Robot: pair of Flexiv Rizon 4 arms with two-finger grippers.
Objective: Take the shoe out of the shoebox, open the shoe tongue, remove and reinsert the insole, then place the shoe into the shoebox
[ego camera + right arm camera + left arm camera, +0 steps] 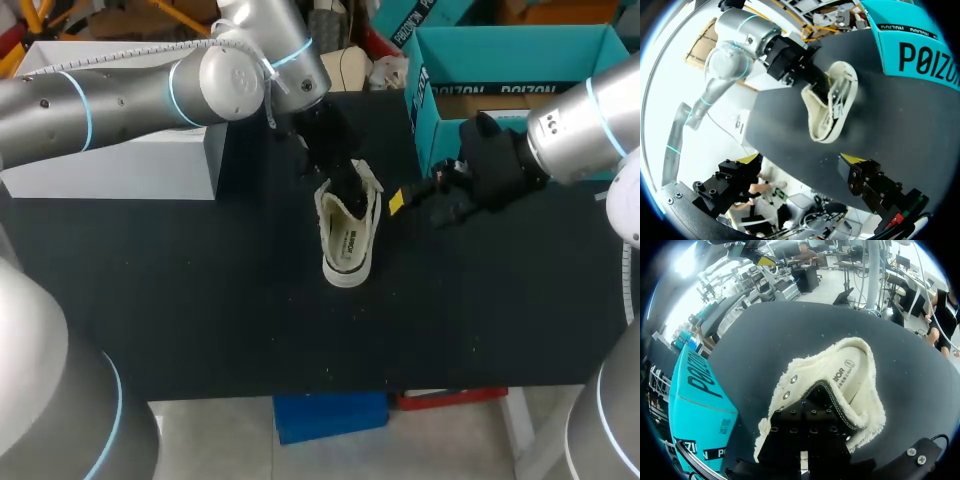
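A cream canvas shoe (349, 240) lies on the black table, its heel toward the front edge; it also shows in the left wrist view (852, 367) and the right wrist view (835, 107). My left gripper (345, 185) reaches into the shoe's opening from behind. Its black fingers (807, 410) are shut on the black-lined tongue (827, 392), which hides their tips. Just right of the shoe, my right gripper (405, 205) stands open and empty. Its yellow-tipped fingers (852, 160) are spread wide, short of the shoe. The teal shoebox (510, 60) stands open at the back right.
A white box lid (120, 165) rests at the back left under my left arm. The teal shoebox (695, 395) stands close beside the shoe, and its wall (920, 47) sits just past my right gripper. Bare black table (250, 320) stretches in front of the shoe.
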